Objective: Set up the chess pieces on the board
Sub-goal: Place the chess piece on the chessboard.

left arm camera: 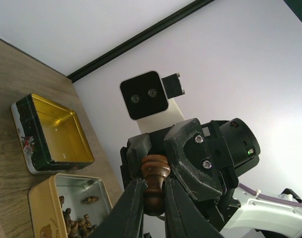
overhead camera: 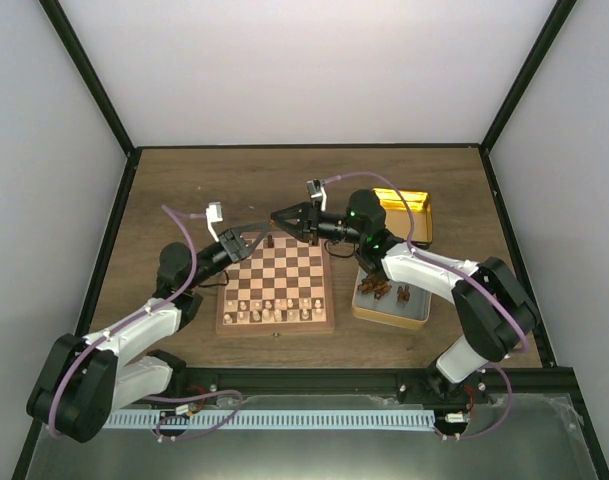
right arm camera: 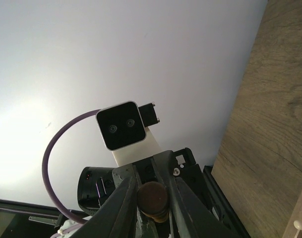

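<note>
One chess piece (left arm camera: 155, 179), doubly held.
Left gripper (left arm camera: 154, 192) and right gripper (right arm camera: 151, 194) both clamp it, likely mid-handover.

Bench (overhead camera: 184, 190): brown wood-grain top, bounded by black frame rails (overhead camera: 309, 147) at the far and side edges. Three items were recorded lying directly on it. The board (overhead camera: 276, 287) was laid flat near the middle. A shallow gold tin (overhead camera: 394, 320) was set just beside the board's right edge, with a narrow strip of bench left between them; dark chess pieces (overhead camera: 379, 288) were heaped in it. A second tin (overhead camera: 402, 197), green-sided with a gold interior, was placed behind the first, toward the far right corner, and was partly covered in the top view.
</note>
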`<state>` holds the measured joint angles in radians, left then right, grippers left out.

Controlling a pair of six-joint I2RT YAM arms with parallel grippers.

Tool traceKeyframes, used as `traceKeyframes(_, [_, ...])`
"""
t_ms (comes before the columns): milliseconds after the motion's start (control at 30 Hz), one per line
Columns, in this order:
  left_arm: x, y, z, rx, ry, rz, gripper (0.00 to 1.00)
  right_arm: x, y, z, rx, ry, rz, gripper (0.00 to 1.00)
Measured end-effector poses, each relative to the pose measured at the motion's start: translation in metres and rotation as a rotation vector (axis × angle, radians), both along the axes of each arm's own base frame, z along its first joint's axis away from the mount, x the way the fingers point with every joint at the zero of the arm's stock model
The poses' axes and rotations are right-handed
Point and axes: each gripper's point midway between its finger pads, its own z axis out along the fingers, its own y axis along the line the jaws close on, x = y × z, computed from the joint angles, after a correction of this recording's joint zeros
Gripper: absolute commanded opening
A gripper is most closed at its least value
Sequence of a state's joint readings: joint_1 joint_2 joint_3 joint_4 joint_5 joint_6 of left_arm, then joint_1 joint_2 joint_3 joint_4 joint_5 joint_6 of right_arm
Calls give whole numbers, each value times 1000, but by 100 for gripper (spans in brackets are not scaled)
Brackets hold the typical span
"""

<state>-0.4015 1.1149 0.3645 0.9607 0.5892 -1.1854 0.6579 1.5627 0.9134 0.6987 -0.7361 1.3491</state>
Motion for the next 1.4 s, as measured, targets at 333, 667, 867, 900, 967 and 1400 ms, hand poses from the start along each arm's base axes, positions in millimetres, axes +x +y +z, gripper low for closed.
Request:
traceKeyframes(333, [7,0,-7,125,28,40,6,6,-1,-8,-28,1,-32,48])
traceKeyframes(667, [32,30,-47,657,199,114,6,31,-39,-39,-273,-14,-282,58])
traceKeyframes(867, [40,73,-111,1089,393,98,4,38,-72,-55,-429,-53,-432,58])
traceKeyframes(900, [44,82,-121,1179,425,96,4,39,-76,-61,-458,-53,-446,58])
traceKeyframes(967, [53,97,-134,1311,465,100,4,39,-82,-73,-504,-46,-461,58])
traceKeyframes(1400, [57,126,-192,1656,590,-103,5,35,-94,-109,-646,-16,-455,57])
